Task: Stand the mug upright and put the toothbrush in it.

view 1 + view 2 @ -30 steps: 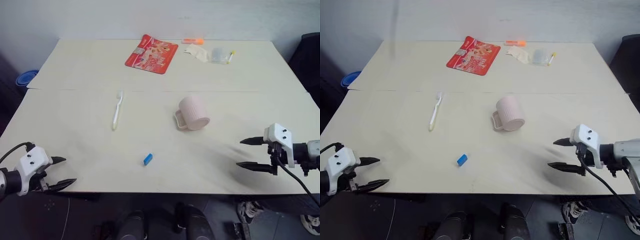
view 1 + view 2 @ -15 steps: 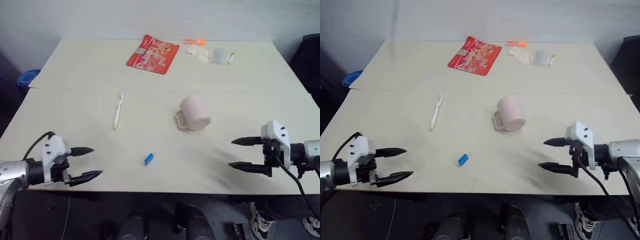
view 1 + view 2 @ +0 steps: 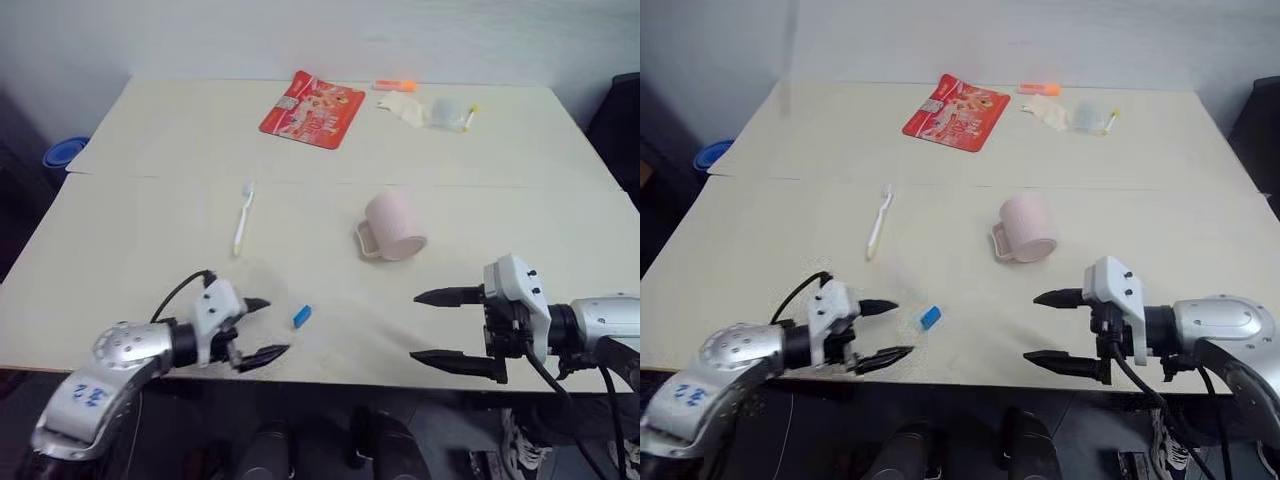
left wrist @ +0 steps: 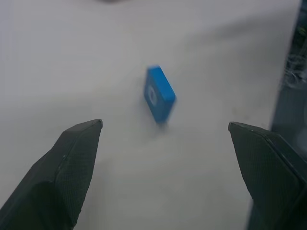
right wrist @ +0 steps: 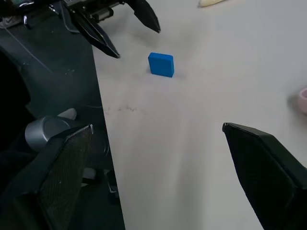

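The table (image 3: 130,240) carries everything, and on it nothing has shifted. The mug (image 3: 396,226) lies tipped on its side near the middle, handle toward the robot's left; the toothbrush (image 3: 241,217) lies flat, well apart to its left. Both arms have swung inward along the near edge: the right gripper (image 3: 440,326) and the left gripper (image 3: 264,328) hang spread wide and empty, the left just beside a small blue block (image 3: 299,316). Judged from this, the approach has only begun

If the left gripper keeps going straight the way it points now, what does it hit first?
Most likely the small blue block: it lies straight ahead of the open left gripper, between the fingers' lines. Nothing else before it, though depth is uncertain.
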You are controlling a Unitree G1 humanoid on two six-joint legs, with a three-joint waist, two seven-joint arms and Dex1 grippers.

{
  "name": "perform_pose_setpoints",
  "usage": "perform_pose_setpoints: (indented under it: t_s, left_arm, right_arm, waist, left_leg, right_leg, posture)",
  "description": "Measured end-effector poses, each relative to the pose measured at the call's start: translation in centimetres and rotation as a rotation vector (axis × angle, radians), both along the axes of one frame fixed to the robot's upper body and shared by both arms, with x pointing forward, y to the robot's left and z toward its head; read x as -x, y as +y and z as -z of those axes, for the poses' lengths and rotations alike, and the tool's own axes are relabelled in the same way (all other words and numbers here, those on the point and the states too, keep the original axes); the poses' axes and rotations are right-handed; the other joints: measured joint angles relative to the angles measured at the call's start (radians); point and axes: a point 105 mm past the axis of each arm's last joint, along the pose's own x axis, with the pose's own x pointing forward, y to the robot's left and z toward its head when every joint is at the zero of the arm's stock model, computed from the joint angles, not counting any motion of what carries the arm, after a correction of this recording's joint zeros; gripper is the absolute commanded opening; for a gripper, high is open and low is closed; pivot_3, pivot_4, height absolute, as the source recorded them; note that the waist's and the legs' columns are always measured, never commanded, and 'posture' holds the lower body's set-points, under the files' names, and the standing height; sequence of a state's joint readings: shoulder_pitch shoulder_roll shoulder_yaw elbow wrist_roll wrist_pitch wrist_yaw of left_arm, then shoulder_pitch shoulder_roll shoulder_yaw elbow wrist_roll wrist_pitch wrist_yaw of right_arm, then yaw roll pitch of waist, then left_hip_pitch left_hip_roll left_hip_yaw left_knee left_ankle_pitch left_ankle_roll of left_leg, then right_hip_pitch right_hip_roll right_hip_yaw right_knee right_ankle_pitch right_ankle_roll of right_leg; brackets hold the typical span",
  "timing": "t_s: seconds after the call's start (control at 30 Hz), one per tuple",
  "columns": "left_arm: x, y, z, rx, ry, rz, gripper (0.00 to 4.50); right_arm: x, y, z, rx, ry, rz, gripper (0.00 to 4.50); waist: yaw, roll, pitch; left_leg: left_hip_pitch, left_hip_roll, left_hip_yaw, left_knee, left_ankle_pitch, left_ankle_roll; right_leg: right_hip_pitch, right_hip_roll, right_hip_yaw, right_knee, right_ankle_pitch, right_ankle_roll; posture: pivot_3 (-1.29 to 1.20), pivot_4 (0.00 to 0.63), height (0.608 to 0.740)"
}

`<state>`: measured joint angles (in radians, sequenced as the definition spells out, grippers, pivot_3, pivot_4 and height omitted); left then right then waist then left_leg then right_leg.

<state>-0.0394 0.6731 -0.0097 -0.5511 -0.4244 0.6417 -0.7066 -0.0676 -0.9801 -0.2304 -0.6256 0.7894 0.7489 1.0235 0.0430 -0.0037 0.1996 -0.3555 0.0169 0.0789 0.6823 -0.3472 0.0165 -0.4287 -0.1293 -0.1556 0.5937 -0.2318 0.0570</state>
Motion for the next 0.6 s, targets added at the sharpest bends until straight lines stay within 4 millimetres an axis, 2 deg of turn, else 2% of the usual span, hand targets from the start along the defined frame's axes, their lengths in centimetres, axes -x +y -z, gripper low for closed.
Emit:
perform_pose_setpoints:
  t_s: [0.1,0.23,0.33,0.6]
  left_arm:
    - [-0.3,-1.4,0.4,0.02,0.019,0.0,4.46]
    - [-1.0,-2.3,1.1,0.006,0.025,-0.004,4.46]
    - [-1.3,-2.4,2.1,-0.02,0.05,-0.007,3.84]
    - [-3.0,-2.6,2.3,-0.021,0.037,-0.041,1.4]
  right_arm:
    - [-0.1,0.0,-0.1,-0.006,0.002,0.021,4.5]
    - [-0.1,0.1,-0.3,-0.007,-0.011,0.031,4.5]
    - [0.0,0.2,-0.4,-0.008,-0.018,0.038,4.5]
    - [-0.2,-0.3,-0.6,-0.014,-0.027,0.091,4.5]
  waist:
    - [0.002,0.0,0.0]
    - [0.008,0.0,0.0]
    - [0.009,0.0,0.0]
    - [0.01,0.0,0.0]
  left_leg:
    - [0.0,0.0,0.0,0.0,0.0,0.0]
    - [0.0,0.0,0.0,0.0,0.0,0.0]
    - [0.0,0.0,0.0,0.0,0.0,0.0]
    - [-0.001,0.0,0.0,0.0,0.0,0.001]
  right_leg:
    - [0.0,0.001,0.0,0.0,0.0,0.0]
    - [0.0,0.002,0.0,0.0,0.0,0.0]
    - [0.0,0.002,0.0,-0.001,0.0,0.0]
    - [0.0,0.001,0.0,-0.001,0.0,0.0]
  posture:
    - [0.0,0.15,0.74]
    - [0.0,0.15,0.74]
    - [0.0,0.15,0.74]
    - [0.0,0.15,0.74]
